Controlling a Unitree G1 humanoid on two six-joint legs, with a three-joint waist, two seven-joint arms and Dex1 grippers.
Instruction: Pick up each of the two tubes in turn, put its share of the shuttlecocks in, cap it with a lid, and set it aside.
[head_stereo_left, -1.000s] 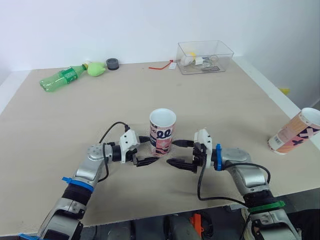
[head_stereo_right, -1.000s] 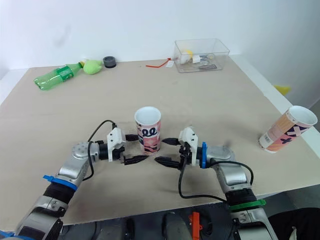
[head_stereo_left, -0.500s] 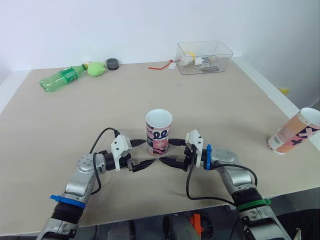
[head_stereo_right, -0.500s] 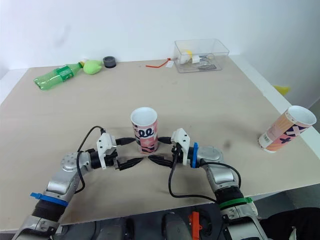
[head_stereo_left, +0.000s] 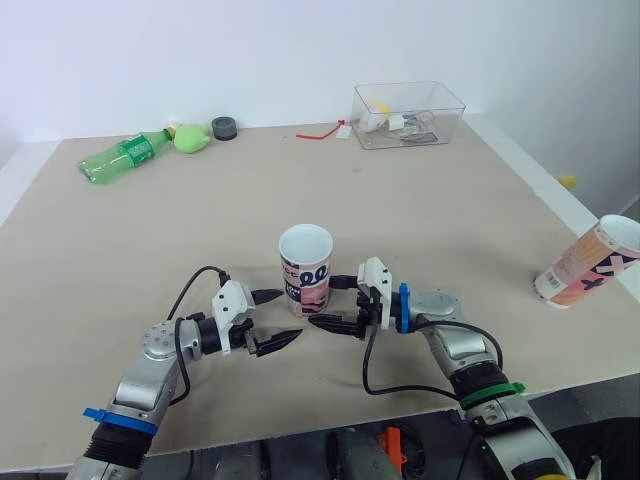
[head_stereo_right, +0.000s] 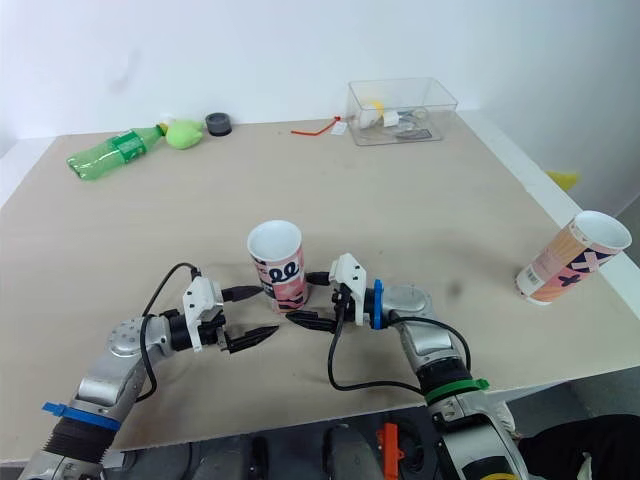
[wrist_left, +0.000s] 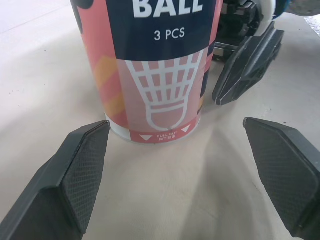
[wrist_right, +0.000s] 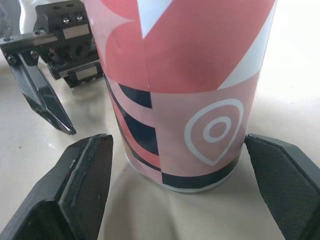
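Observation:
A pink, white and navy shuttlecock tube (head_stereo_left: 305, 268) stands upright with its top uncovered in the middle of the table. My left gripper (head_stereo_left: 281, 318) is open just left of the tube's base, low over the table. From the right, my right gripper (head_stereo_left: 326, 303) is also open, its fingers (wrist_right: 75, 190) on either side of the tube (wrist_right: 190, 90) at its base. In the left wrist view the tube (wrist_left: 150, 65) stands just beyond my open fingers (wrist_left: 75, 185). A second tube (head_stereo_left: 590, 265) stands upright at the table's right edge.
At the back left lie a green bottle (head_stereo_left: 125, 155), a yellow-green object (head_stereo_left: 190, 140) and a black ring (head_stereo_left: 225, 127). A clear box (head_stereo_left: 410, 113) with small items stands at the back right, a red strip (head_stereo_left: 320, 132) beside it. The table's front edge is close behind both arms.
The middle tube has slid left and slightly nearer to me. Both grippers have moved left with it, still open on either side of its base.

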